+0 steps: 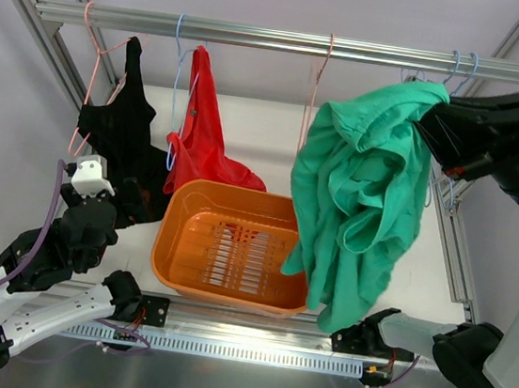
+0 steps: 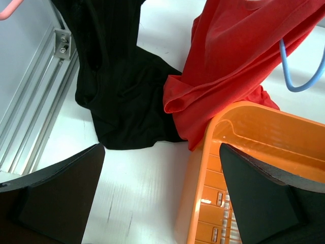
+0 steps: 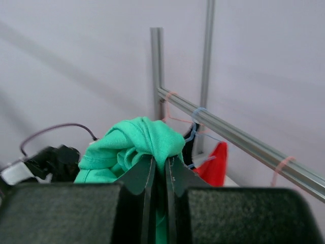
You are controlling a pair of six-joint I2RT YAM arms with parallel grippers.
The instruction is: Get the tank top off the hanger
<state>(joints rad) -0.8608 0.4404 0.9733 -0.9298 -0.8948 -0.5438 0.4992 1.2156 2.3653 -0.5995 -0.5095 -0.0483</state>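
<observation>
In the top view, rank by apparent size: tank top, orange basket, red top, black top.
1. tank top, though it hangs nearer the camera.
2. orange basket.
3. black top and red top look alike; not ranked.

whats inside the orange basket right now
Nothing shows inside the orange basket: only its bare slotted floor. Its right side is covered by the tank top hanging from the shut right gripper, so that part cannot be checked.

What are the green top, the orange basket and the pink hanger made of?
The green top looks like soft matte cloth, maybe a stretchy knit: it bunches and hangs in folds. The orange basket looks like hard, slightly shiny plastic with moulded slots. The pink hanger looks like thin bent wire, seemingly with a coloured coating.
</observation>
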